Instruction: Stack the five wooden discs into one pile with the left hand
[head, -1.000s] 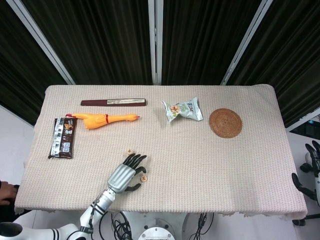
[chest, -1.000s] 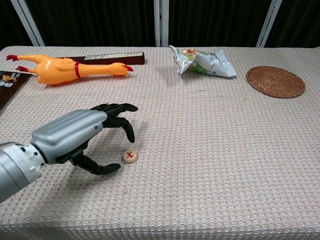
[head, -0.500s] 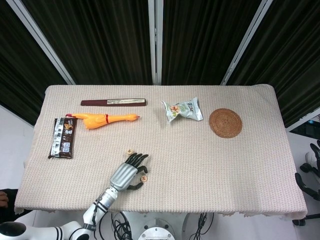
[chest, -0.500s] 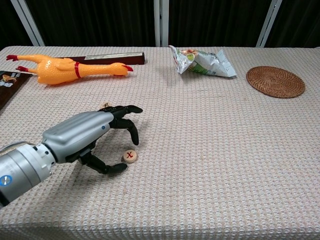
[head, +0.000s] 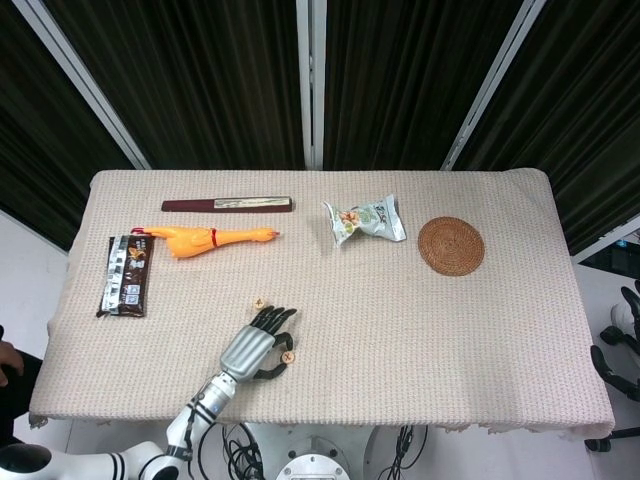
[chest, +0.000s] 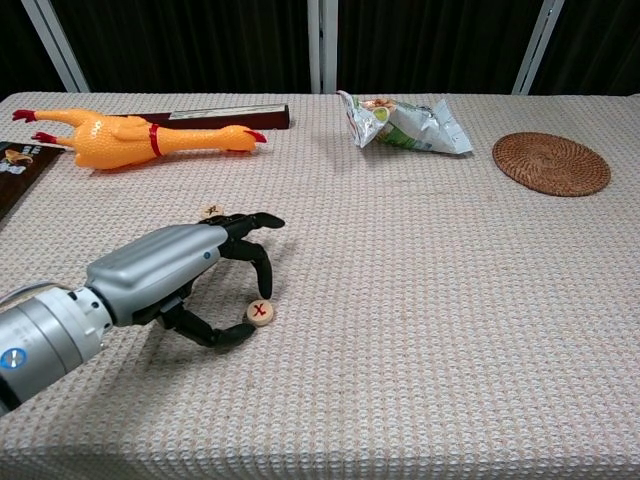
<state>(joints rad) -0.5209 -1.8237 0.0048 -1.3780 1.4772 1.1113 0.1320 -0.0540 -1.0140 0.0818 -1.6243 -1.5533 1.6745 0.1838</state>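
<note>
Wooden disc (chest: 261, 313) marked with a red X on my cloth surface (chest: 420, 290), my left hand (chest: 165, 270) over it, fingers (chest: 262, 268) curled, thumb and fingertip touching its edges, second disc (chest: 211, 210) just beyond.

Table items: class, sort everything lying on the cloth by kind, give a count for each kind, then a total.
Wooden discs: 2 visible, one at the left hand, one beyond it
Rubber chicken: 1
Snack bags: 2
Woven mat: 1
Long dark box: 1
Total: 7
</note>
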